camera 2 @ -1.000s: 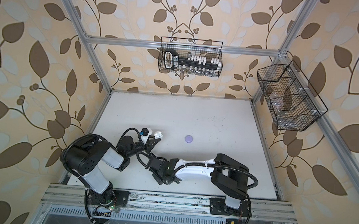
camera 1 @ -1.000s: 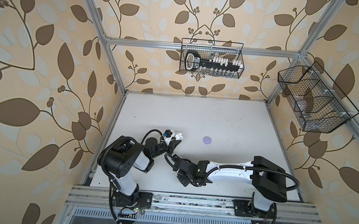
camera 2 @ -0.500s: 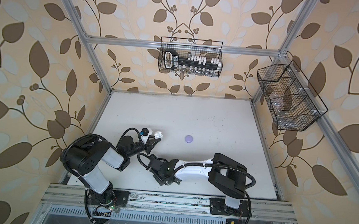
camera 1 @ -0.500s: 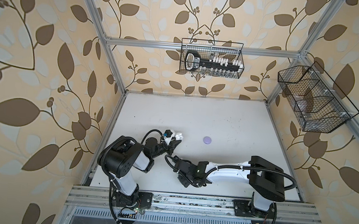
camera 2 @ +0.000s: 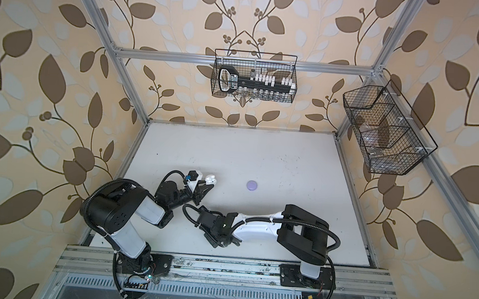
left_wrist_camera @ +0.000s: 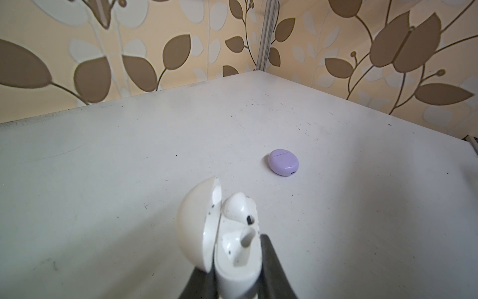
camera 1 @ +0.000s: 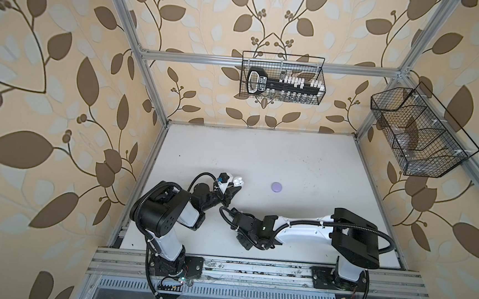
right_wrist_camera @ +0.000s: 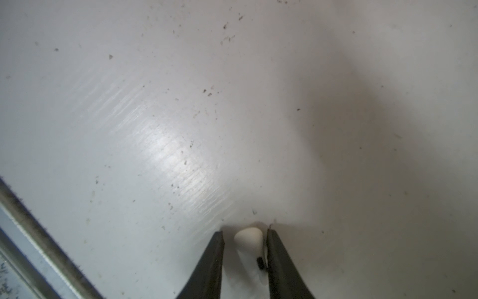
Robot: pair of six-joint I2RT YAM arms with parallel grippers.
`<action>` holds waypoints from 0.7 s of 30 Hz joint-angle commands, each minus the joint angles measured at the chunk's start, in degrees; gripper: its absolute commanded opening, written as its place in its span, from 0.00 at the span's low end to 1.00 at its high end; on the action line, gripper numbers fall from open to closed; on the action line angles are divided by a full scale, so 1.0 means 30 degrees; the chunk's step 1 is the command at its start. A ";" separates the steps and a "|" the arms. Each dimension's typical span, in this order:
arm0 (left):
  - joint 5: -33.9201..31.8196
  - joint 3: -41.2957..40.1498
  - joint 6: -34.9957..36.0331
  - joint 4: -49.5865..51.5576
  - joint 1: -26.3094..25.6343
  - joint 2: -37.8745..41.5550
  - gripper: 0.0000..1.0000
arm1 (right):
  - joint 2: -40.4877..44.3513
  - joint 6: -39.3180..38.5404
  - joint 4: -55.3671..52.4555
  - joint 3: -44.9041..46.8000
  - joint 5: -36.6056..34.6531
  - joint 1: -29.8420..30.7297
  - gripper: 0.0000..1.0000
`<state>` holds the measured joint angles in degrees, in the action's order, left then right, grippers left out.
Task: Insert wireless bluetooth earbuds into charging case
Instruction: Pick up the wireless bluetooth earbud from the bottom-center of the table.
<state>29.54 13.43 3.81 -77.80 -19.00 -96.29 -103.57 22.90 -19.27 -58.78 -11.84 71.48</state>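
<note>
In both top views the left arm folds back at its elbow and reaches forward. Its left gripper (camera 1: 231, 187) is clenched on the open white case (camera 1: 237, 181). The right arm lies low across the front of the table (camera 1: 261, 151), with the right gripper (camera 1: 254, 244) turned down near the front edge. Compared with one second ago, the right arm's elbow link sits slightly nearer the left arm, and the left arm is unchanged. The closed purple case (camera 1: 276, 187) lies well apart from both grippers, with bare table around it.

In the left wrist view we see the jaws clamping the base of the white case (left_wrist_camera: 194, 220), whose lid is swung open. One seated earbud (left_wrist_camera: 239, 207) rests inside. The purple case (left_wrist_camera: 283, 162) lies beyond, across clear surface.

In the right wrist view the fingers (right_wrist_camera: 212, 264) flank a loose earbud (right_wrist_camera: 248, 242) lying on the table. The jaws are not yet clenched, and a gap shows on one side. The metal rail (right_wrist_camera: 38, 233) at the table's edge runs nearby, and open surface lies ahead.
</note>
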 commanded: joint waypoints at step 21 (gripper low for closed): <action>0.1030 0.0474 0.0054 -0.1196 0.0183 -0.0130 0.07 | 0.0694 0.0122 0.0034 0.0762 -0.0588 -0.0126 0.19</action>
<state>30.30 13.43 3.84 -77.80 -19.00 -96.64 -103.24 22.92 -18.61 -58.37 -12.12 71.44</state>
